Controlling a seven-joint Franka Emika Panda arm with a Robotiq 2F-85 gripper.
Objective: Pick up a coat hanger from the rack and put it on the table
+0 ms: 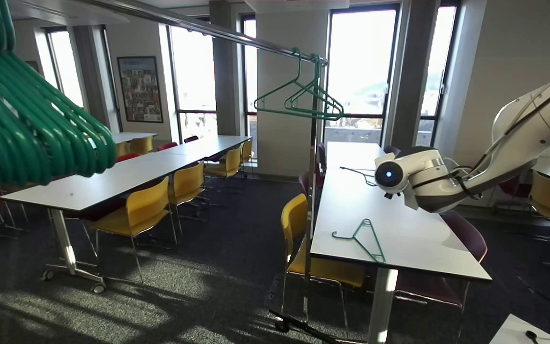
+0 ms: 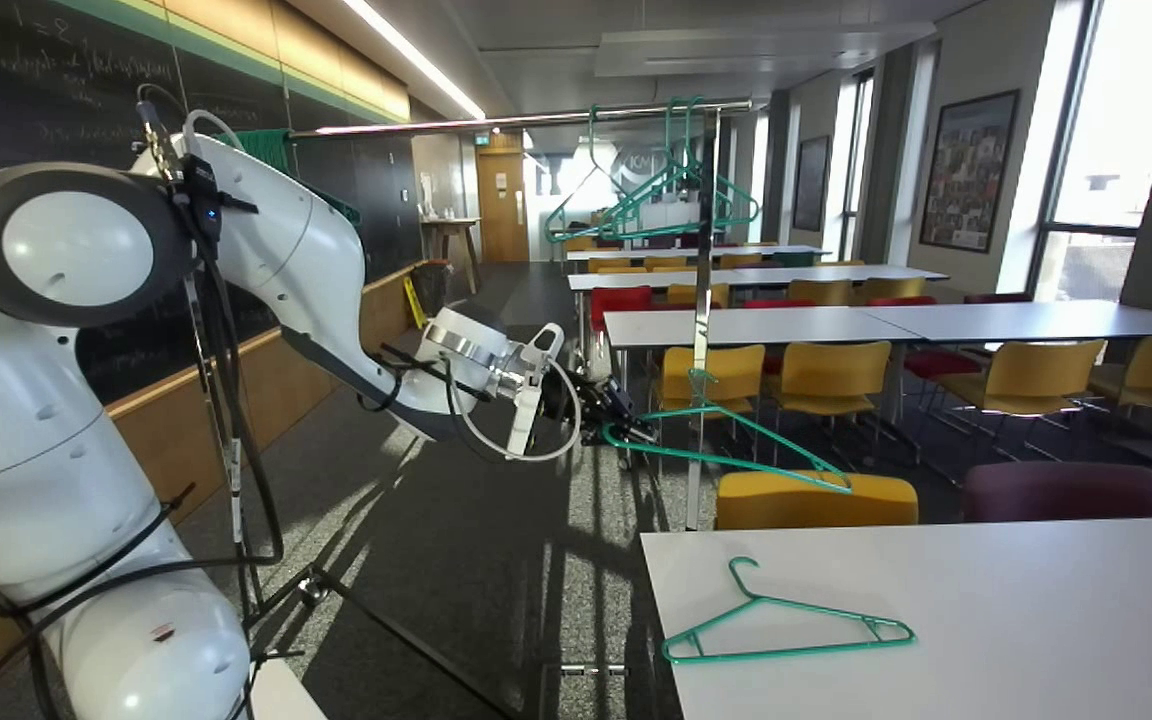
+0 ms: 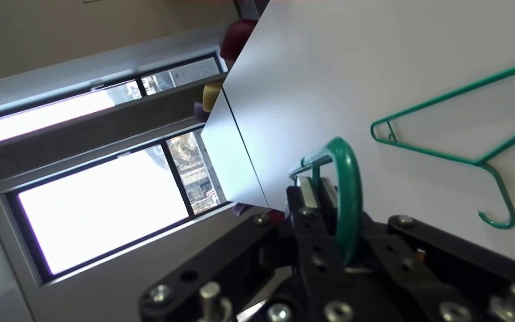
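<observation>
The claw [image 3: 318, 190] is clamped on one end of the coat hanger [image 3: 348, 192], at the small strut; in an exterior view the hanger juts from there between three and four o'clock, hook between one and two, off the rack [image 2: 703, 310] but not yet down on the worktop [image 2: 1036, 620]; it should be light, stiff, smooth and hardly fragile, though apt to swivel, held so far off-centre; the strut ought to check sliding; beneath the hook would balance better, should a regrasp be wanted.
</observation>
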